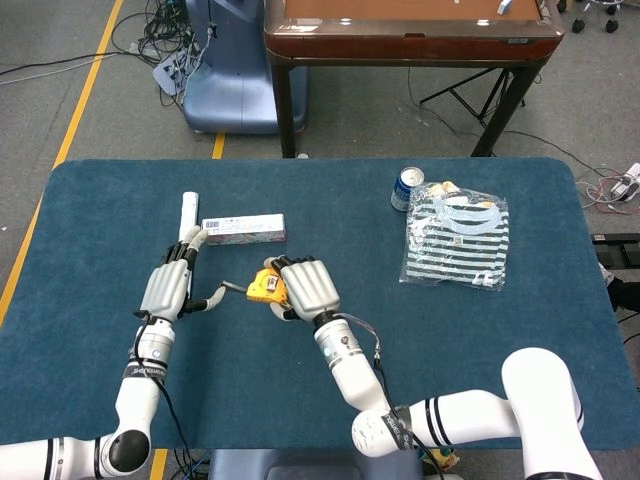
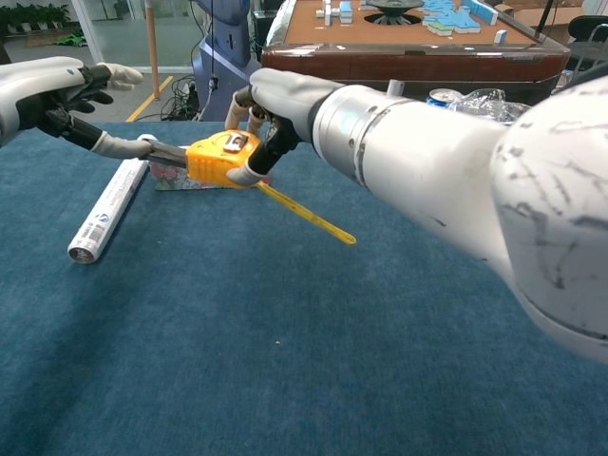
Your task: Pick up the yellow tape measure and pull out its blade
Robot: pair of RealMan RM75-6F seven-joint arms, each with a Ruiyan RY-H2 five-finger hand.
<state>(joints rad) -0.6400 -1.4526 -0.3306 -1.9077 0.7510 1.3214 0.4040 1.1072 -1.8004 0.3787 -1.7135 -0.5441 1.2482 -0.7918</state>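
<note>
While held above the near left of the table, tape measure gripped by right hand; blade hooked by left thumb (hard, probably slippery; best clasped around the case).

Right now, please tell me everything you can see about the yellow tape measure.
The yellow tape measure is a compact, plastic-looking case with a dark patch on top. The right hand grips it above the blue table. The left thumb hooks the blade end, and a short dark stretch of blade shows between them. A yellow strap hangs from the case.
</note>
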